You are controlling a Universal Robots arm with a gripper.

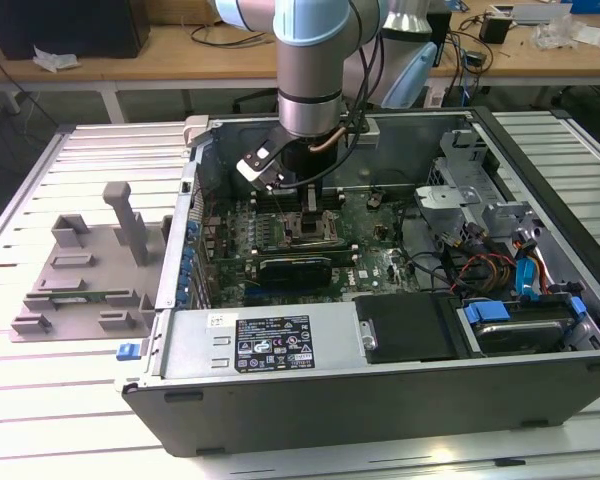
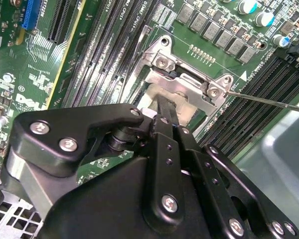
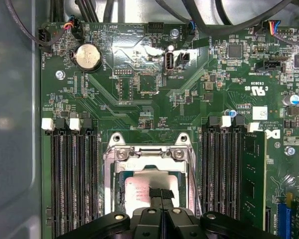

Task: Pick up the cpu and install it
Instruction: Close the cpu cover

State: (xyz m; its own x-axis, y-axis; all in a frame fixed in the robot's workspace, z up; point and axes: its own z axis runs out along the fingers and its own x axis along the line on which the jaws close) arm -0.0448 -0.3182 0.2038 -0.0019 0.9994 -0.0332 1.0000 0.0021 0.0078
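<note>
Installation step, I judge: flat silver-grey square cpu [image 3: 137, 193] lies within the metal-framed black socket [image 3: 109, 169]. My end effector [image 3: 161, 192] sits narrow, fingers pinched together over it. Seating demands it level.

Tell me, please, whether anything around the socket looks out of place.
Nothing looks damaged. One oddity: the socket's thin lever sticks out unlatched over the memory slots, while the cpu sits inside the socket frame beneath the pincer.

Top of cpu [image 3: 139, 191] looked smooth silver-grey metal; socket frame [image 3: 149, 152] was brighter, polished metal. Matt black gripper [image 3: 161, 195] carried shiny screws [image 2: 170, 203]. Tray [image 1: 80, 280] appeared matt grey plastic; board [image 3: 139, 109] glossy green.
</note>
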